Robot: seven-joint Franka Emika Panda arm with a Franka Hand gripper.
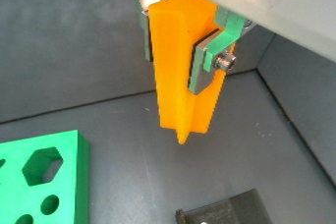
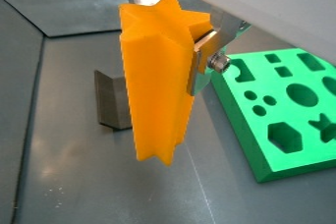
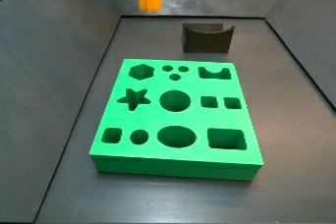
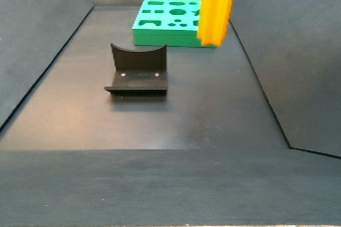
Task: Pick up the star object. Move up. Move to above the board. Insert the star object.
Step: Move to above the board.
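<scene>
orange star object (image 2: 157, 81) clamped upright in the gripper (image 1: 178, 33), high off the board (image 3: 176, 116)

wrist cams: close, look down along star object (image 1: 183, 66) in claw (image 1: 178, 31).
side cams: opposite ends, both see board (image 3: 164, 161).

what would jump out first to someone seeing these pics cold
The orange star object hangs upright in the air, clamped in the gripper, clear of the floor. Next, the bright green board with its shaped holes lies flat on the dark floor, all holes empty. A dark grey notched block sits apart from it.
</scene>
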